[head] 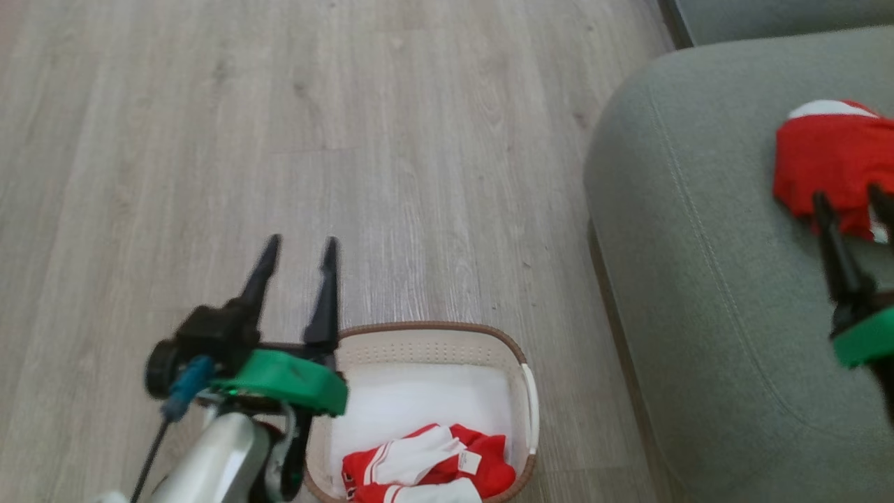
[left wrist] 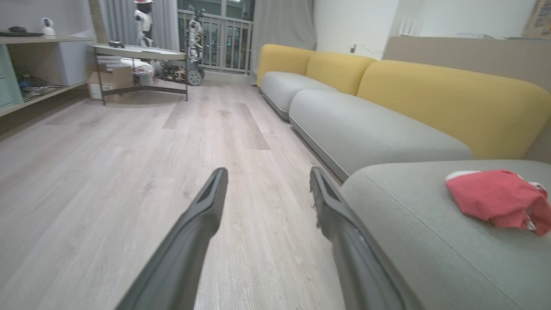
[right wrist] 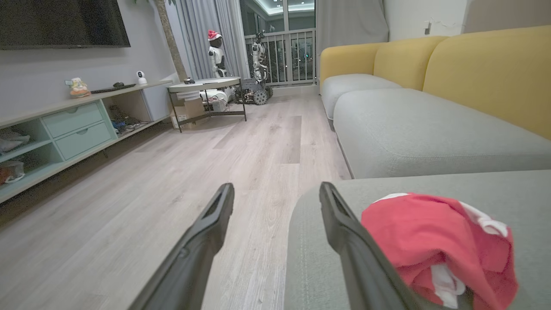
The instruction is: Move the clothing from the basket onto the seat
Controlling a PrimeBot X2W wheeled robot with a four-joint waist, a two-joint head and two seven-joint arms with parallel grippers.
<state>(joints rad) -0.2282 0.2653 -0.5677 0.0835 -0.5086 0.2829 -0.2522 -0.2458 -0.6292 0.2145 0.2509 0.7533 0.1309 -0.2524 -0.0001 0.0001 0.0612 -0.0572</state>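
Across the basket's (head: 433, 327) near end clothing (head: 489, 453) lies crosswise; left fingers (head: 261, 271) and right fingers (head: 832, 241) gape empty.

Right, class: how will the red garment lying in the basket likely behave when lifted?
Probably floppy: the red garment lies crumpled in folds in the basket, so it should sag from whatever point is pinched. Likely light, as it looks like thin fabric. Being soft cloth, it seems unlikely to slip.
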